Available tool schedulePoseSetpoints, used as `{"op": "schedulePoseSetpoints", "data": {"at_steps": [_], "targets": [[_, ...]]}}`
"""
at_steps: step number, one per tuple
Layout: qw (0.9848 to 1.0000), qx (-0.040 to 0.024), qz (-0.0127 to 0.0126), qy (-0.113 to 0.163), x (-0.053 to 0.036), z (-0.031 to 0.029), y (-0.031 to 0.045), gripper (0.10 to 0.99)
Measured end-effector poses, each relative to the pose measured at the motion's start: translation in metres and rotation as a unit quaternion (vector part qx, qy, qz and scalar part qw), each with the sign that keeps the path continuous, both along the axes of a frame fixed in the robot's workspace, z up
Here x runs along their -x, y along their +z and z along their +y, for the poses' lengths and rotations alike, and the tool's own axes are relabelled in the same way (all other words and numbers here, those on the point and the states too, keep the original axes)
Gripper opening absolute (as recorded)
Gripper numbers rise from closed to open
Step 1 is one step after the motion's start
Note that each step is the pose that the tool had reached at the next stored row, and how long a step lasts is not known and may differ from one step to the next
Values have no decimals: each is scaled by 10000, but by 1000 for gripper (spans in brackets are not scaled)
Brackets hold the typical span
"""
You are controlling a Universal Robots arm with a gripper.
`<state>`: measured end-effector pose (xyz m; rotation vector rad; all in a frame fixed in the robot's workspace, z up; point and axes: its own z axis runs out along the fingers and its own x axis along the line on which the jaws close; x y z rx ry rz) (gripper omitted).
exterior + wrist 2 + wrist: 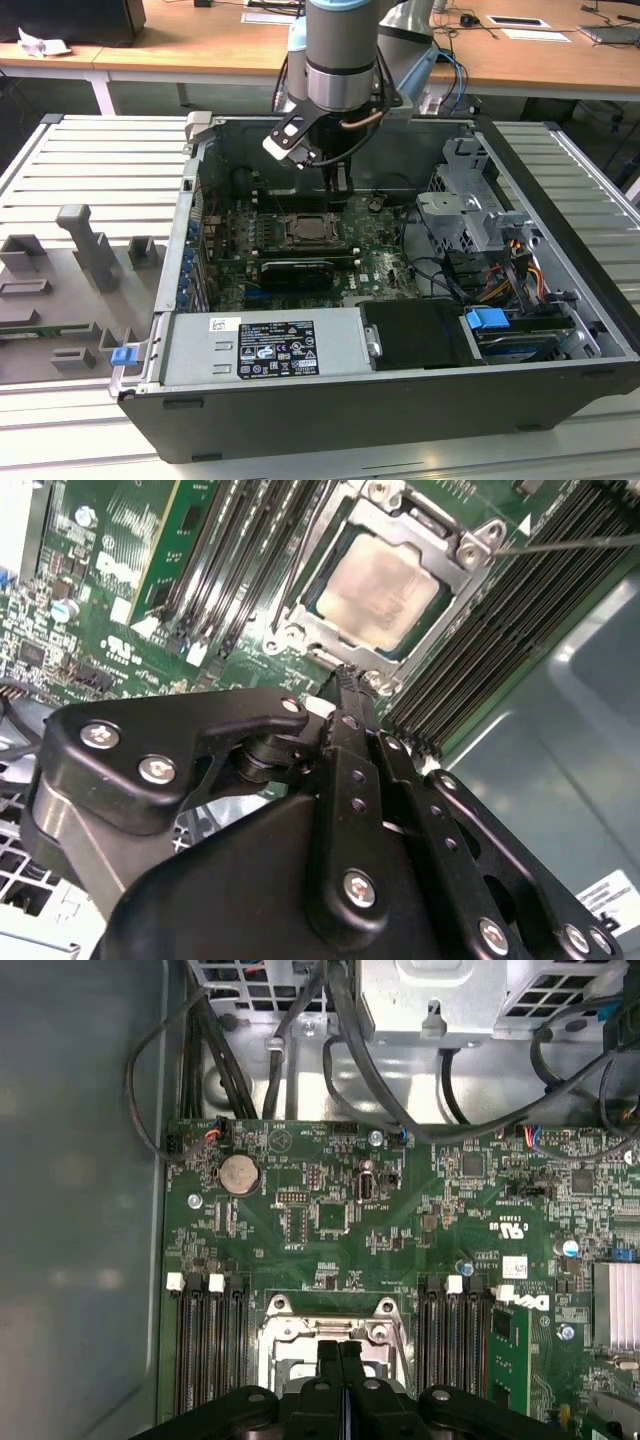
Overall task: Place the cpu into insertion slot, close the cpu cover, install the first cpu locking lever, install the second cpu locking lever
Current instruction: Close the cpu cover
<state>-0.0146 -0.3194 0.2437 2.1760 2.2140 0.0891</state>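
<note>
While its two black fingers press together with nothing between them, the gripper hangs just above one edge of the socket. Beside the fingertips, the cpu lies flat in the socket with the cpu cover down around its rim. Around them spreads the green motherboard inside the open computer case.

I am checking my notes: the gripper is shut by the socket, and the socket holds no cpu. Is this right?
No. The socket does hold the cpu, lying inside the cpu cover, as the second wrist view shows. The gripper is shut by the socket.
</note>
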Motion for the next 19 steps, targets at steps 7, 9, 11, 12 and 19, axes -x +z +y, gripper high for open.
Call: {"op": "schedulePoseSetpoints", "data": {"at_steps": [7, 9, 11, 12, 19], "targets": [[10000, 2, 1, 0, 65, 0, -51, 106], [10000, 1, 1, 0, 78, 0, -53, 106], [10000, 0, 0, 0, 92, 0, -56, 106], [10000, 0, 0, 0, 101, 0, -58, 106], [10000, 0, 0, 20, 198, 1, -96, 106]]}}
